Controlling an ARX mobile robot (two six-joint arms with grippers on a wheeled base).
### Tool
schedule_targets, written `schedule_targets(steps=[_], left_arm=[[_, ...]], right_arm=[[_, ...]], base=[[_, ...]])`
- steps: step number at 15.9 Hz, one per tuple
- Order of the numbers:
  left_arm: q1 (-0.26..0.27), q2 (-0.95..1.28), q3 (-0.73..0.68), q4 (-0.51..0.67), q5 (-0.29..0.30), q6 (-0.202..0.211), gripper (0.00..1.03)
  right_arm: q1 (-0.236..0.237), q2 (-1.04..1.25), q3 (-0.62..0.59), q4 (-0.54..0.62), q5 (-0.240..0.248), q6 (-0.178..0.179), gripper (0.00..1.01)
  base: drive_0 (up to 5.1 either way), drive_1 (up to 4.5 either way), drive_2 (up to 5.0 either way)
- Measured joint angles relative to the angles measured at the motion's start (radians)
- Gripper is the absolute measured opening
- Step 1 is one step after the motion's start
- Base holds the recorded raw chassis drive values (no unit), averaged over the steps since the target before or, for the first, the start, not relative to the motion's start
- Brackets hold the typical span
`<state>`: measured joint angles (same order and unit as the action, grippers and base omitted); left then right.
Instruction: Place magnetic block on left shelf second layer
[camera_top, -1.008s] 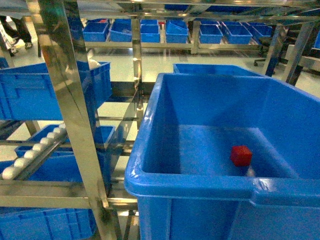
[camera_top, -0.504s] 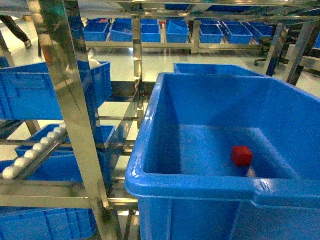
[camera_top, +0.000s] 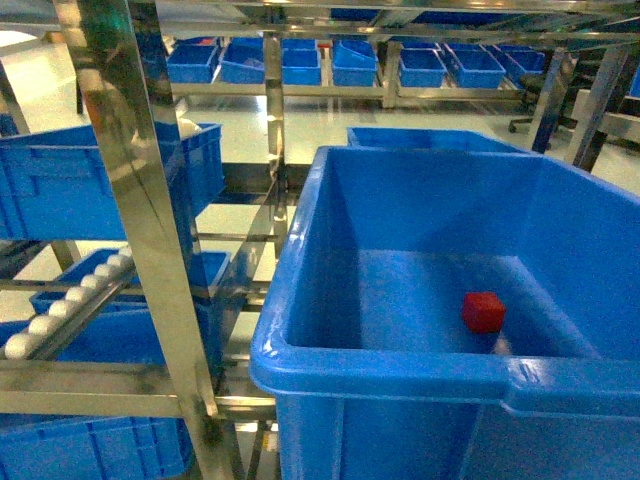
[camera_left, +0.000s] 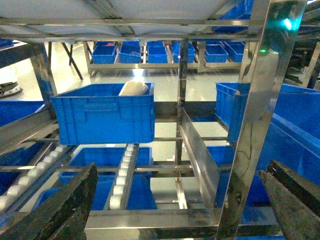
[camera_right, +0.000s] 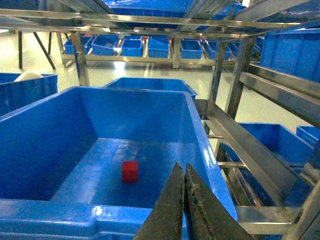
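Red magnetic block (camera_right: 130, 171) lies in the bin (camera_right: 45, 135); right claw (camera_right: 183, 172) closed (left claw (camera_left: 180, 200) spread wide).

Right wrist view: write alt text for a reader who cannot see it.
A small red magnetic block sits alone on the floor of a large blue bin. The right end effector, shut and empty, hovers at the bin's near rim, with steel shelving alongside.

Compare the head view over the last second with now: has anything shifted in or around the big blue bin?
Only the background changed: the person walking at the far upper left has left the view. The small red magnetic block rests in the same spot on the floor of the large deep blue plastic bin, untouched, and the steel rack post stands as before.
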<state>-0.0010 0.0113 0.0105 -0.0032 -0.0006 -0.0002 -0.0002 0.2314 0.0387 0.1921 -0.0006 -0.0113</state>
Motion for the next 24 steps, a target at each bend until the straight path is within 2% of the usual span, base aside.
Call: schedule_targets(steps=[1,3,4,5,6,9,10,13,15,24], left_arm=[[0.000,0.000,0.000,0.000,0.000,0.000,0.98],[0.000,0.000,0.000,0.000,0.000,0.000,0.98],[0.000,0.000,0.000,0.000,0.000,0.000,0.98],[0.000,0.000,0.000,0.000,-0.001,0.000,0.98],[0.000,0.000,0.000,0.000,0.000,0.000,0.98],[0.000,0.000,0.000,0.000,0.000,0.000,0.98],[0.000,0.000,0.000,0.000,0.000,0.000,0.98],[0.000,0.000,0.000,0.000,0.000,0.000,0.98],[0.000,0.000,0.000,0.000,0.000,0.000,0.98],[0.000,0.000,0.000,0.000,0.000,0.000,0.98]], right_arm=[[0.000,-0.023,-0.026,0.023,0.000,0.000,0.02],[0.000,-0.056,-0.026,-0.014,0.000,0.000,0.02],[0.000,-0.102,-0.025,-0.081,0.000,0.000,0.02],[0.000,-0.204,-0.025,-0.201,0.000,0.000,0.02],[0.000,-0.227,-0.023,-0.177,0.000,0.000,0.02],[0.000,-0.227,-0.025,-0.198,0.000,0.000,0.02],[0.000,-0.227,-0.025,-0.196,0.000,0.000,0.06],[0.000,-0.227,-0.025,-0.196,0.000,0.000,0.45],[0.000,-0.227,-0.025,-0.196,0.000,0.000,0.96],[0.000,-0.227,-0.025,-0.196,0.000,0.000,0.98]], base=[[0.0,0.00,0.0],[0.0,0.00,0.0],[0.0,0.00,0.0],[0.0,0.00,0.0],[0.0,0.00,0.0],[0.0,0.00,0.0],[0.0,0.00,0.0],[0.0,0.00,0.0],[0.0,0.00,0.0],[0.0,0.00,0.0]])
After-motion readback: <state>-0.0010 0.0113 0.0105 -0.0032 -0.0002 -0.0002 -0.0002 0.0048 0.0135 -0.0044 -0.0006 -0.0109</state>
